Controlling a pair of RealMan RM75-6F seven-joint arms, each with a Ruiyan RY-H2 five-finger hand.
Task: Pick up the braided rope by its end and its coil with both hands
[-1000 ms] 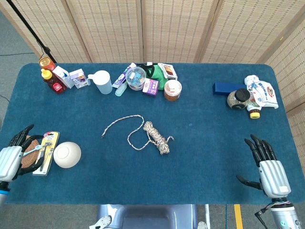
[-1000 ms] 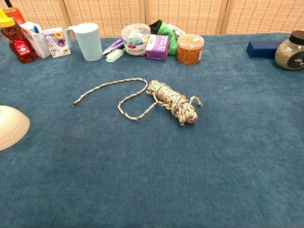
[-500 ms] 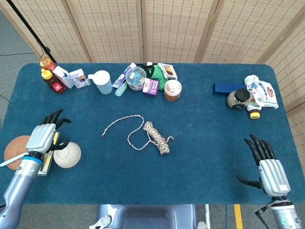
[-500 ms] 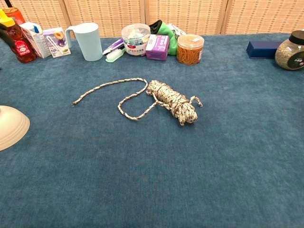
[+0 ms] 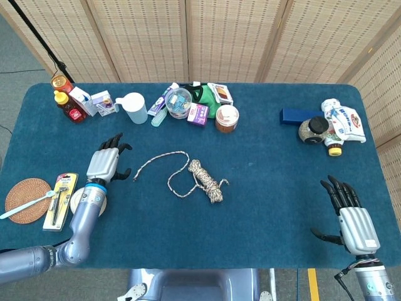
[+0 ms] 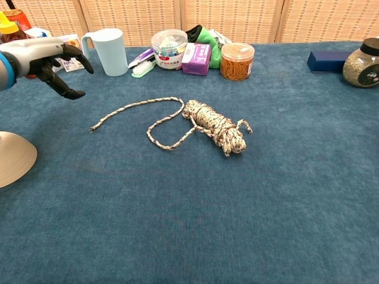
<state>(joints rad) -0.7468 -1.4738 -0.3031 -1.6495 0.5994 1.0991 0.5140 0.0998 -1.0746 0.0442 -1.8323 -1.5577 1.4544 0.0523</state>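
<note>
Your left hand [image 5: 105,162] has swung in from the table's left edge, now open-fingered, empty, near the braided rope [image 5: 188,175] free end [image 5: 135,179]. Right hand [image 5: 348,216] unmoved, spread, empty; rope lies mid-table, coil [image 6: 216,126] untouched, so approach only.

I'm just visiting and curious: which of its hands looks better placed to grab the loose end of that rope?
The left hand. It hovers open right beside the rope's loose end, while the right hand sits far off at the table's near right edge.

Bright, even overhead light, soft faint shadows, no glare; both views sharp, with slight edge distortion.
</note>
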